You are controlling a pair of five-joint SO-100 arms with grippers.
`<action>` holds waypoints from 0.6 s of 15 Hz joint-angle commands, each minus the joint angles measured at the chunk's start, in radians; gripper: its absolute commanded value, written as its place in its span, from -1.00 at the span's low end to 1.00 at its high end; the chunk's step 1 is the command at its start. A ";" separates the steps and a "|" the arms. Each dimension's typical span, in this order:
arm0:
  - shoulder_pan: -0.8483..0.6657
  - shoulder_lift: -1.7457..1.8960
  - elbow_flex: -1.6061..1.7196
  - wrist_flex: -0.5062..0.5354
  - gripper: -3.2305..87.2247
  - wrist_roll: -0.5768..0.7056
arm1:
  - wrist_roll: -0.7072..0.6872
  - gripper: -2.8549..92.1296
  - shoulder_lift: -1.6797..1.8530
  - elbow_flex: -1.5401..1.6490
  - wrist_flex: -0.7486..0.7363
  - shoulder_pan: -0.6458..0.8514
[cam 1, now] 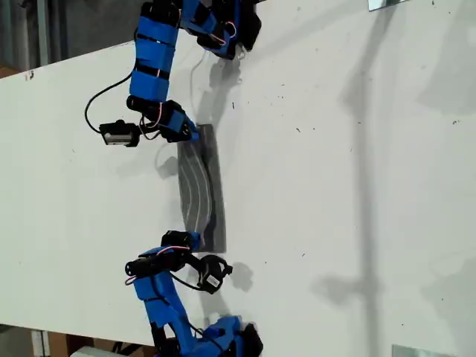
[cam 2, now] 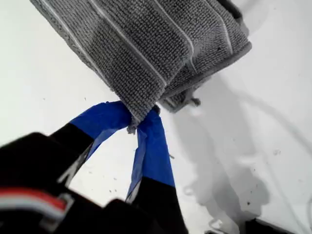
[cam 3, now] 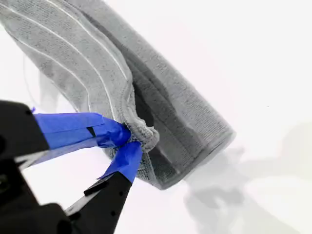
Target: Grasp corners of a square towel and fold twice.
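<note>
Though towel lies folded, both grippers' fingers pinch corners; lower layers hidden.

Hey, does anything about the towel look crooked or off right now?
Slightly. The towel is a narrow folded strip pinched at each end by my first claw and second claw. Its lifted top layer bows sideways toward the exterior view's right, so its edges don't line up with the layer below. Nothing looks damaged.

White table with dark specks, metal brackets at edges
</note>
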 commanded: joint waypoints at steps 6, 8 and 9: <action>-0.008 0.129 0.345 -0.219 -0.93 -0.023 | 0.025 -0.94 0.084 0.155 -0.112 -0.011; -0.020 0.129 0.339 -0.204 -0.87 -0.009 | 0.020 -0.81 0.078 0.156 -0.121 -0.018; -0.025 0.132 0.299 -0.160 -0.75 0.018 | 0.017 -0.46 0.083 0.150 -0.115 -0.032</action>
